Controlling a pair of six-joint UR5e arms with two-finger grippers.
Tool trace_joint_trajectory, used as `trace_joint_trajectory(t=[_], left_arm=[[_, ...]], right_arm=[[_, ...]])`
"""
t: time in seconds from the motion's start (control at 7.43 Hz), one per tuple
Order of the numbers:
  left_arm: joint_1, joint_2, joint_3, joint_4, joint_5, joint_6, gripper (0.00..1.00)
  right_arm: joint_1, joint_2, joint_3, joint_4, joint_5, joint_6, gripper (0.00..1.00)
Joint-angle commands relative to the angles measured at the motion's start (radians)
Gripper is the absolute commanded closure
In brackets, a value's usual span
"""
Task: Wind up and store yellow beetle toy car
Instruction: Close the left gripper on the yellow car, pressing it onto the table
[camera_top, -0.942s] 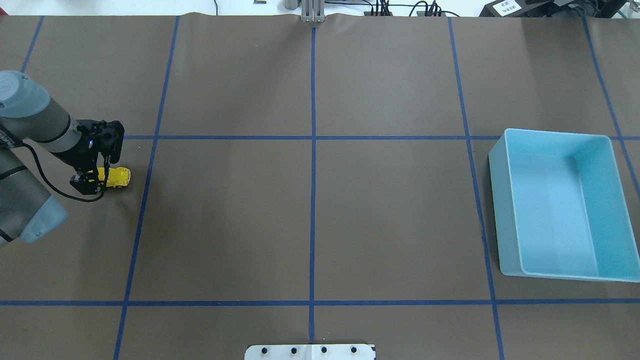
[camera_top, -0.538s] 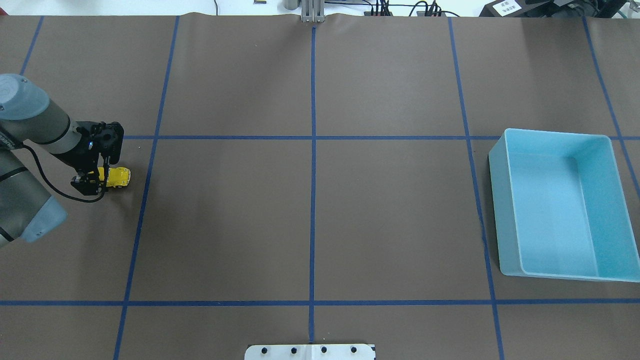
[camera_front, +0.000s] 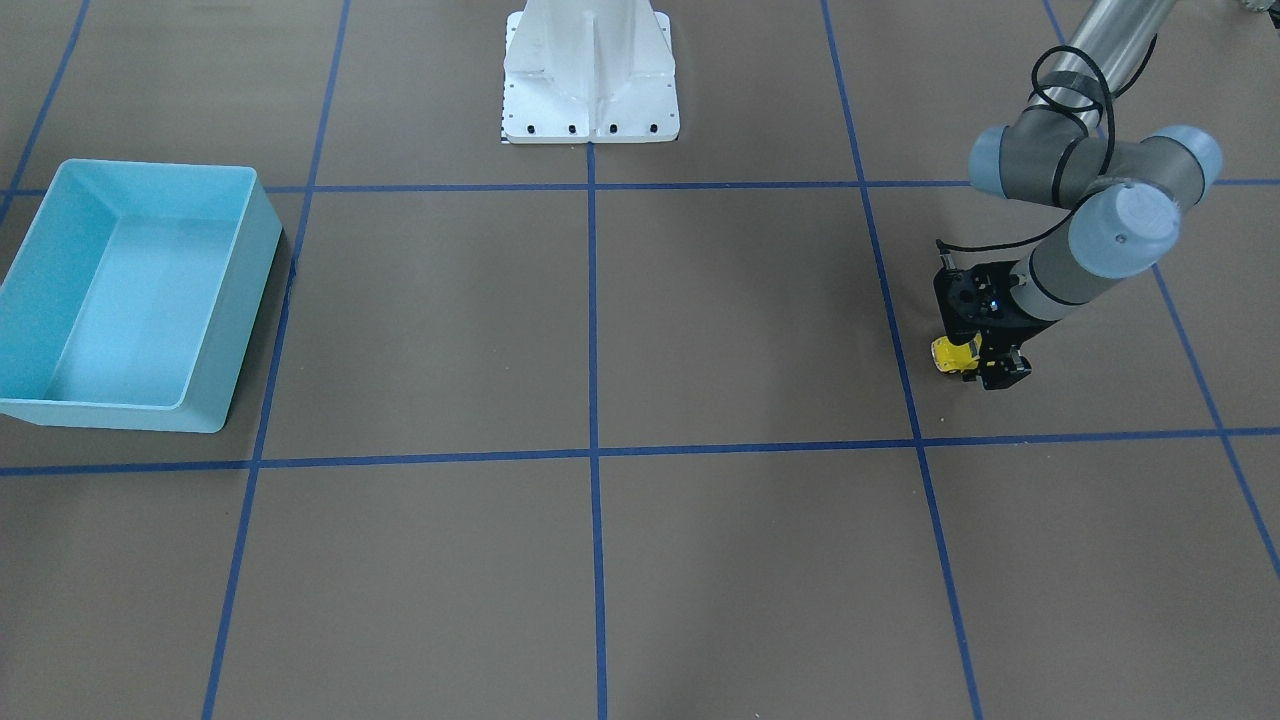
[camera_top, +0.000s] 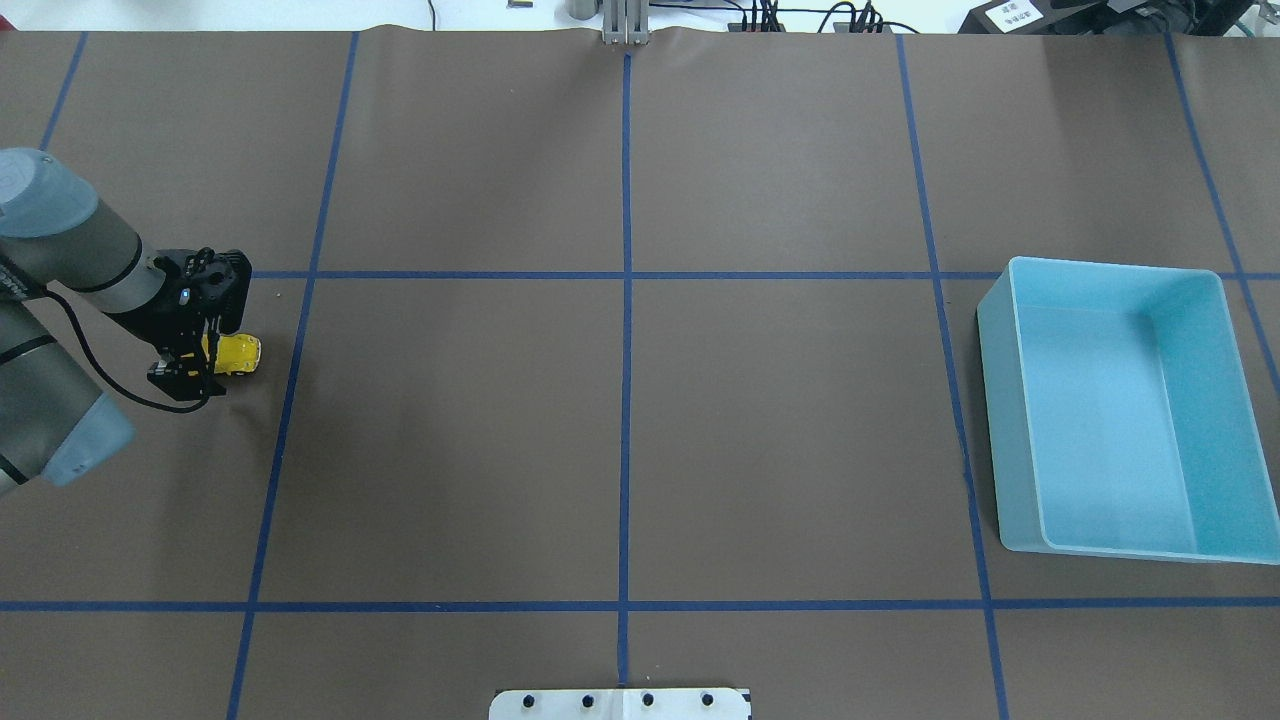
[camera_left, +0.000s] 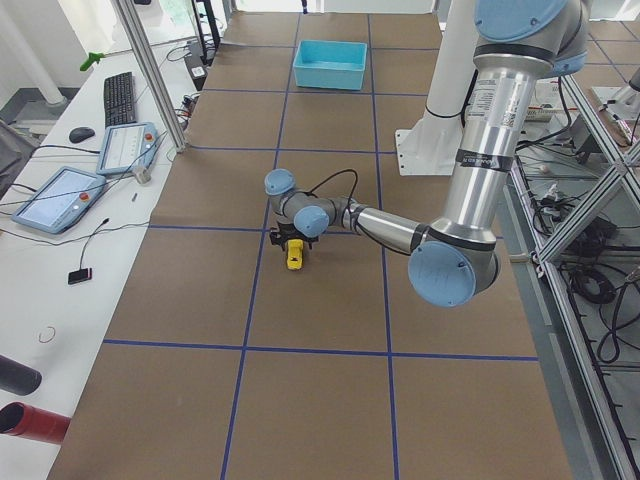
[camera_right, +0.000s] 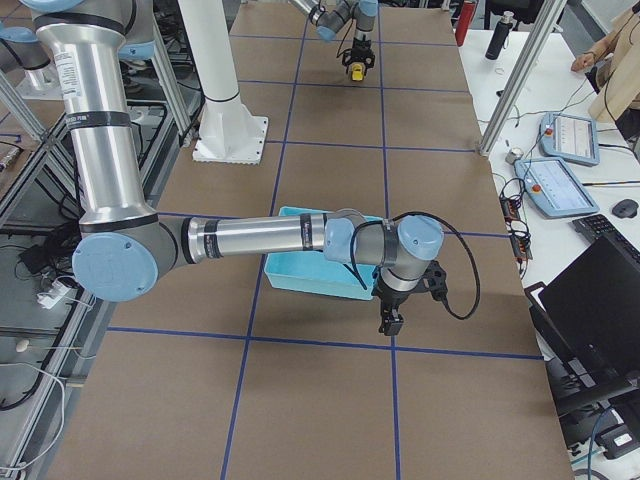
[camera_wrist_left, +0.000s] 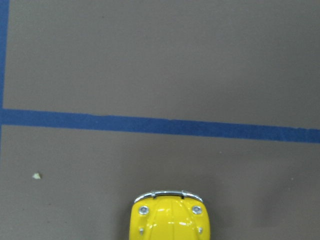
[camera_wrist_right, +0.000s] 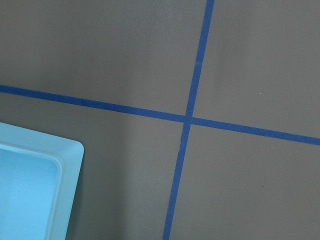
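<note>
The yellow beetle toy car (camera_top: 238, 353) stands on the brown table at the far left, nose toward the middle. It also shows in the front-facing view (camera_front: 951, 354), the left side view (camera_left: 294, 256) and, nose only, the left wrist view (camera_wrist_left: 169, 219). My left gripper (camera_top: 200, 354) is low over the car's rear, jaws apart on either side of it; it also shows in the front-facing view (camera_front: 985, 345). My right gripper (camera_right: 390, 322) shows in the right side view, beside the light blue bin (camera_right: 300, 275); I cannot tell if it is open or shut.
The light blue bin (camera_top: 1000, 400) stands at the table's far right with nothing in it; it also shows in the front-facing view (camera_front: 245, 280), and its corner in the right wrist view (camera_wrist_right: 70, 165). Blue tape lines cross the table. The robot's white base (camera_front: 590, 75) stands at the near edge.
My left arm has sunk a little and the gripper has slid slightly further over the car's rear. The car has not moved.
</note>
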Motion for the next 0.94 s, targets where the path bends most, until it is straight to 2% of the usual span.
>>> trace_joint_trajectory(t=[0.0,0.13,0.4,0.67,0.81], left_arm=[[0.000,-0.001,-0.001,-0.004,-0.001,0.008,0.81],[0.000,-0.003,-0.018,-0.004,-0.004,0.008,1.00],[-0.005,0.005,-0.073,0.005,-0.003,0.007,1.00],[-0.008,0.020,-0.077,-0.015,-0.006,0.005,1.00],[-0.009,0.031,-0.064,-0.071,-0.035,0.002,1.00]], right_arm=[[0.000,0.002,0.002,0.000,0.001,0.002,0.00],[0.000,0.002,0.002,0.000,0.001,0.002,0.00],[0.000,0.003,0.003,0.000,0.003,0.003,0.00],[0.000,0.003,0.015,0.000,0.003,0.009,0.00],[0.000,0.003,0.015,0.000,0.003,0.009,0.00]])
